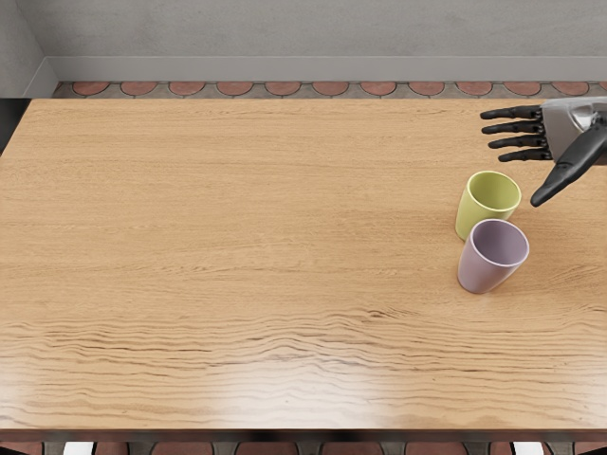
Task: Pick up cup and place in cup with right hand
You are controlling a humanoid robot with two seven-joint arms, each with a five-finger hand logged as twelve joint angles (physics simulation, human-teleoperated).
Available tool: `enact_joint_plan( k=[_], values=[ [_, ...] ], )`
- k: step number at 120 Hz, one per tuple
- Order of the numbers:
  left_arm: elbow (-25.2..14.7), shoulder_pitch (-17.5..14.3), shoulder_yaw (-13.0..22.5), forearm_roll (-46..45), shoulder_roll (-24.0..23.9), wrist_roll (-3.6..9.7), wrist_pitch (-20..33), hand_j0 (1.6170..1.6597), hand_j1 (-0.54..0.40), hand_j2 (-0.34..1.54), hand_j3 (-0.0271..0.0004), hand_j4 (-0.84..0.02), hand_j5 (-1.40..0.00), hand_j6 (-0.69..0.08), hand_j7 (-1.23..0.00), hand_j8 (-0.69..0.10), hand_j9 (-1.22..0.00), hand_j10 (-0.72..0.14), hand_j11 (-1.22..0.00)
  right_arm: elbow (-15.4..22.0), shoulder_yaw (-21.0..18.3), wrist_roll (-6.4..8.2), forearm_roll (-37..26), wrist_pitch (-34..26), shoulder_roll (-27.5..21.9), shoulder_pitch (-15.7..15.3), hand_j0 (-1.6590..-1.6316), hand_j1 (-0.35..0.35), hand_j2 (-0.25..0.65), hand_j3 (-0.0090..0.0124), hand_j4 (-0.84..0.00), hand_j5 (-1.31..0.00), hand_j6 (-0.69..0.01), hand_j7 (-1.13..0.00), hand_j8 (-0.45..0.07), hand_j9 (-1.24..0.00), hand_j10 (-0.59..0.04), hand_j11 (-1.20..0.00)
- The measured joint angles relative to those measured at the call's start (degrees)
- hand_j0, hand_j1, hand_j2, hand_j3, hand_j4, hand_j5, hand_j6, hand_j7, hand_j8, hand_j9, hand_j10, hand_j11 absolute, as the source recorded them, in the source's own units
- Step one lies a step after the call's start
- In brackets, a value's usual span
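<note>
Above the yellow-green cup, the right hand is held empty, fingers extended; the mauve cup is seen nearer.

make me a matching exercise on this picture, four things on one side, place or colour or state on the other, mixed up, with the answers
Things
1. green cup
2. purple cup
3. right hand
4. table

Descriptions
A. fingers spread, holding nothing
B. wood-grained, bearing both cups
C. upright, the nearer of the two cups to the hand in the picture
D. upright, partly hiding the other cup from view

Right pairs
1-C
2-D
3-A
4-B
</note>
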Motion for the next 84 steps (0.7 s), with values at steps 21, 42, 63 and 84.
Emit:
enact_joint_plan(
  k=[21, 42, 63, 84],
  values=[
    [0.00, 0.00, 0.00, 0.00, 0.00, -0.02, 0.00, 1.6581, 0.349, 0.00, -0.0001, 0.000, 0.00, 0.000, 0.00, 0.000, 0.00, 0.000, 0.00, -0.19, 0.03, -0.58, -4.89, 0.00, 0.05, 2.02, -1.6580, -0.320, -0.005, 0.0000, -0.027, -0.03, -0.027, -0.03, -0.027, -0.03, -0.026, -0.03],
    [0.00, 0.00, 0.00, 0.00, 0.00, -0.02, 0.00, 1.6581, 0.349, 0.00, -0.0001, 0.000, 0.00, 0.000, 0.00, 0.000, 0.00, 0.000, 0.00, -0.92, 6.51, -0.78, -26.48, -0.01, 3.76, 3.26, -1.6581, -0.316, -0.005, 0.0000, -0.031, -0.04, -0.031, -0.04, -0.031, -0.04, -0.030, -0.04],
    [0.00, 0.00, 0.00, 0.00, 0.00, -0.01, 0.00, 1.6581, 0.349, 0.00, -0.0001, 0.000, 0.00, 0.000, 0.00, 0.000, 0.00, 0.000, 0.00, -2.67, 6.22, 14.02, -51.20, -0.02, 6.72, 3.15, -1.6581, -0.314, -0.006, 0.0000, -0.033, -0.04, -0.034, -0.04, -0.033, -0.04, -0.032, -0.04],
    [0.00, 0.00, 0.00, 0.00, 0.00, -0.01, 0.00, 1.6581, 0.349, 0.00, -0.0001, 0.000, 0.00, 0.000, 0.00, 0.000, 0.00, 0.000, 0.00, -3.16, -2.60, 33.81, -67.60, -0.03, 6.90, 3.96, -1.6581, -0.314, -0.005, 0.0000, -0.036, -0.04, -0.037, -0.04, -0.036, -0.04, -0.034, -0.04]
  ],
)
